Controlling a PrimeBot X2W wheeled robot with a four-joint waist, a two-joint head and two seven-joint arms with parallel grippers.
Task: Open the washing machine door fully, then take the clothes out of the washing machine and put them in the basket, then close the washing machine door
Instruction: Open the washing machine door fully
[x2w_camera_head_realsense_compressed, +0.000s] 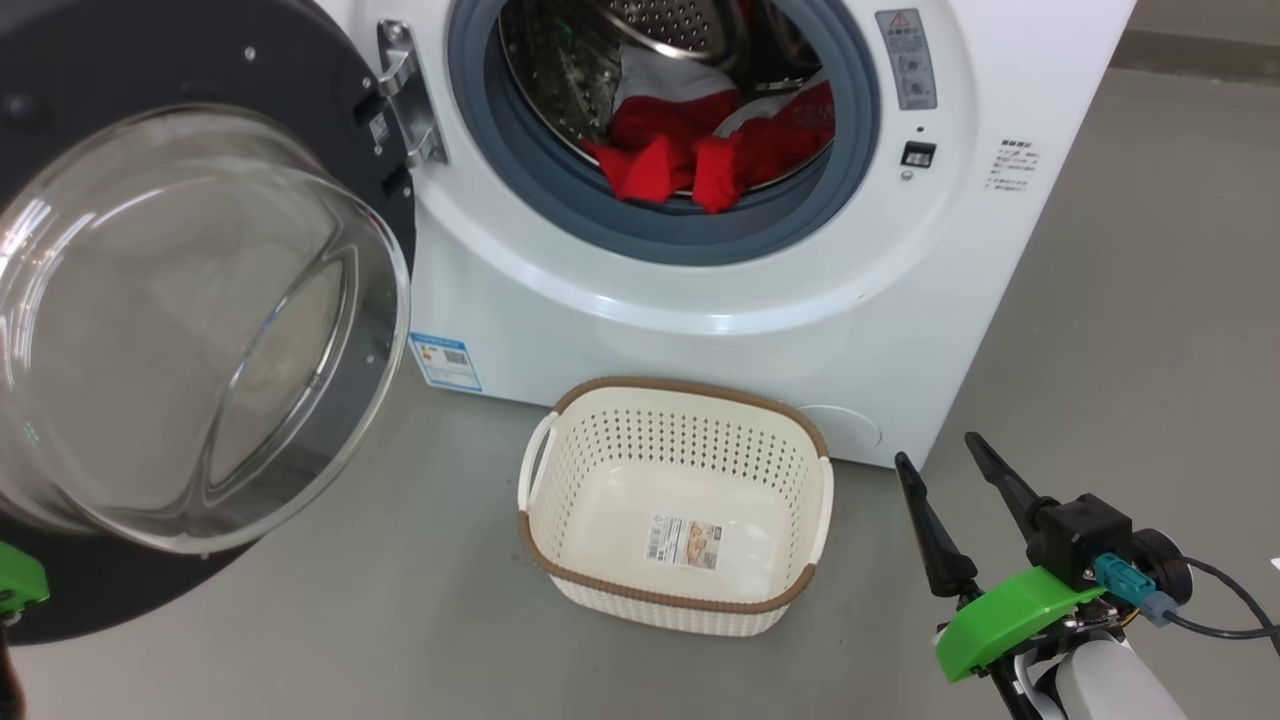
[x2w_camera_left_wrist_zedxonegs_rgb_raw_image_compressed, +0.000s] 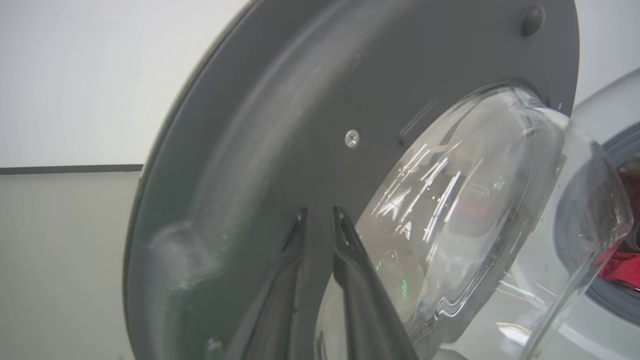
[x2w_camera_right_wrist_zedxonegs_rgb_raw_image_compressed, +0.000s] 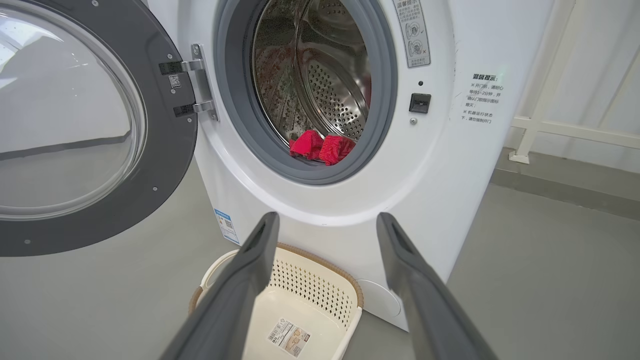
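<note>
Two tools: my left tool (x2w_camera_left_wrist_zedxonegs_rgb_raw_image_compressed: 320, 220), fingers barely parted, sits at the washing machine door (x2w_camera_head_realsense_compressed: 190, 320) (apparently gripping nothing; door stands wide for access); right tool (x2w_camera_head_realsense_compressed: 938, 450) gapes empty near the basket (x2w_camera_head_realsense_compressed: 690, 388). Clothes (x2w_camera_head_realsense_compressed: 700, 150) lie in the washing machine (x2w_camera_head_realsense_compressed: 800, 330).

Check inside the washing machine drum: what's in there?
Red clothes with white parts sit heaped at the front of the drum, hanging over its lip. Bare perforated steel shows behind them. Anything under or behind the heap is covered.
</note>
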